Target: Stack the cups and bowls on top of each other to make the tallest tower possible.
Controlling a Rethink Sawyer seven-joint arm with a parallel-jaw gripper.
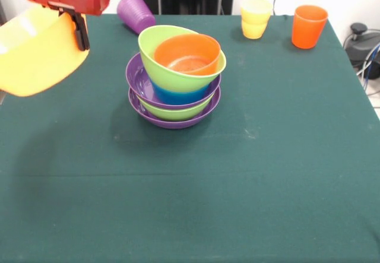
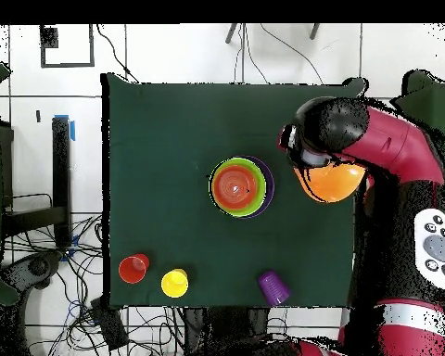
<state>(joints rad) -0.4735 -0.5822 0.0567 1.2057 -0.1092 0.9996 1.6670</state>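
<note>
The tower (image 1: 176,79) stands at mid-table: a purple bowl at the bottom, then green, purple, blue, a tilted green bowl, and the small red-orange bowl (image 1: 187,54) inside it on top. It also shows in the overhead view (image 2: 238,186). My gripper (image 1: 79,30) is at the far left, shut on the rim of the very large yellow-orange bowl (image 1: 37,54). It holds the bowl tilted, above the table and clear of the tower. In the overhead view that bowl (image 2: 334,182) sits to the right of the tower, partly under the arm (image 2: 375,139).
A ribbed purple cup (image 1: 135,12) lies on its side behind the tower. Nested yellow-orange cups (image 1: 256,18) and an orange-red cup (image 1: 309,25) stand at the back right. In the overhead view the three show along the bottom edge: red, yellow (image 2: 174,282), purple.
</note>
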